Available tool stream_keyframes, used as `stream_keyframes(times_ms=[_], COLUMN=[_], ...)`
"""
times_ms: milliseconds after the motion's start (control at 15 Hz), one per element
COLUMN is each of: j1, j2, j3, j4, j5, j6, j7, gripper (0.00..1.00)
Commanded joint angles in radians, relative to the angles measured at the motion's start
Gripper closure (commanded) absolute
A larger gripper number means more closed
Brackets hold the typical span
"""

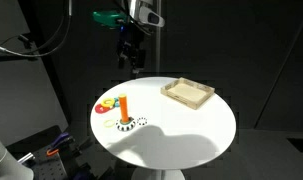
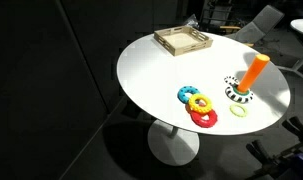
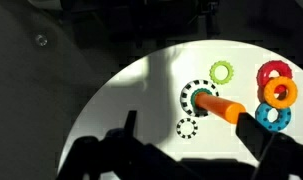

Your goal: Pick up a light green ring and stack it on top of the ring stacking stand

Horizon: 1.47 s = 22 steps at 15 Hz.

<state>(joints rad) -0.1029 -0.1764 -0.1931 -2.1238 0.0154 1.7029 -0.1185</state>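
The light green ring (image 2: 237,111) lies flat on the white round surface (image 2: 156,75), free of the peg. It sits just beside the black-and-white dotted ring (image 2: 236,92) that circles the foot of the ring stacking stand (image 2: 254,72); whether the two touch cannot be told. In the wrist view the light green ring (image 3: 222,71) shows as a small scalloped loop, with the stand's orange peg (image 3: 223,107) leaning across the picture from its low base. The dotted ring (image 3: 199,97) lies around that base, and nothing is threaded on the upper part of the peg.

A smaller dotted ring (image 3: 188,127) rests on the surface close to the stand, on the side away from the light green ring. Near the stand lies a tight cluster of three more rings in a row: a blue ring (image 2: 187,93), a bright yellow ring (image 2: 200,103) and a red ring (image 2: 204,117), each touching or overlapping the next.

A shallow wooden tray (image 2: 183,41) sits well apart from the toys, near the opposite rim of the surface.

The tool (image 1: 130,58) hangs high above the surface, clear of everything. In the wrist view its jaws appear only as dark shapes, standing apart with nothing between them.
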Motion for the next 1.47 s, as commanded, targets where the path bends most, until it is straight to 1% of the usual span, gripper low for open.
stream_keyframes(times_ms=[0,333,800,933,1133,1400], j1=[-0.013,-0.006,0.019,0.027,0.045,0.072], j2=[0.001,-0.006,-0.038,-0.049,-0.073,-0.101], j3=[0.012,0.024,0.079,0.097,0.127,0.167], j4=[0.004,-0.016,-0.109,-0.145,-0.211,-0.295], j5=[0.002,0.005,0.013,0.005,0.001,0.006], j6=[-0.002,-0.005,-0.007,0.011,0.066,0.162], j7=[-0.002,0.006,0.025,0.042,0.073,0.116], gripper=[0.00,0.00,0.00,0.00,0.00,0.00])
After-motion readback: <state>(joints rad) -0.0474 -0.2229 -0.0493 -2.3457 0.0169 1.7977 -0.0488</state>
